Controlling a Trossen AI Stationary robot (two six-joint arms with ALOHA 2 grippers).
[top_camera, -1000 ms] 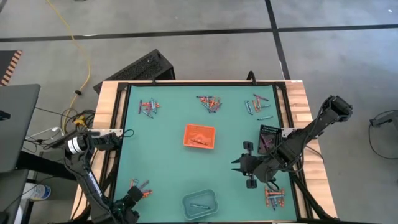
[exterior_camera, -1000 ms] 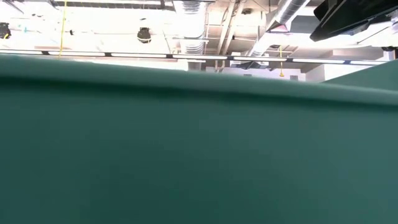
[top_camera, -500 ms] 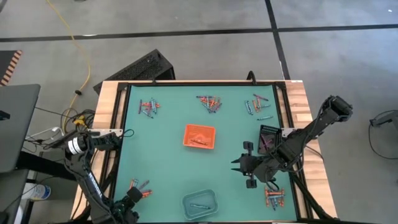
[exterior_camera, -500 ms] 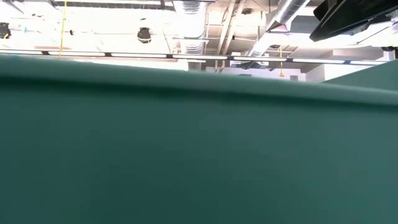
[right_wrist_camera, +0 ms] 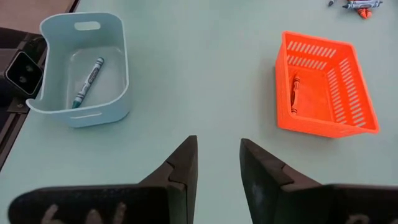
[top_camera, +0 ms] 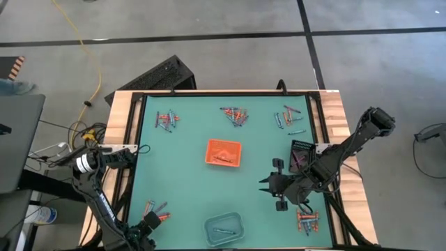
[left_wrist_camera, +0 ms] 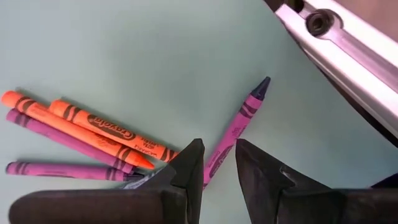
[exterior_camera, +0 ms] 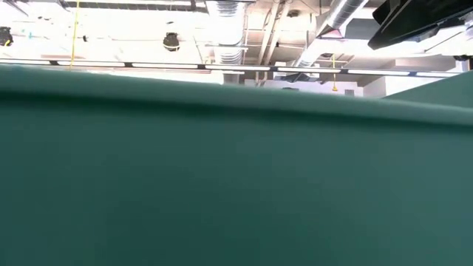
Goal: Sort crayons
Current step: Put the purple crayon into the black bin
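Crayons lie in small heaps across the green worktop (top_camera: 195, 139): three along the twelve o'clock edge, one at seven o'clock (top_camera: 156, 209), one at five o'clock (top_camera: 307, 222). The left gripper (left_wrist_camera: 217, 163) sits at the seven o'clock heap, its fingers a little apart over a purple crayon (left_wrist_camera: 235, 129), beside two orange crayons (left_wrist_camera: 93, 124). The right gripper (right_wrist_camera: 216, 160) hovers around four o'clock, fingers apart, holding nothing. One crayon lies in the orange basket (right_wrist_camera: 326, 87), another in the pale blue tray (right_wrist_camera: 84, 62).
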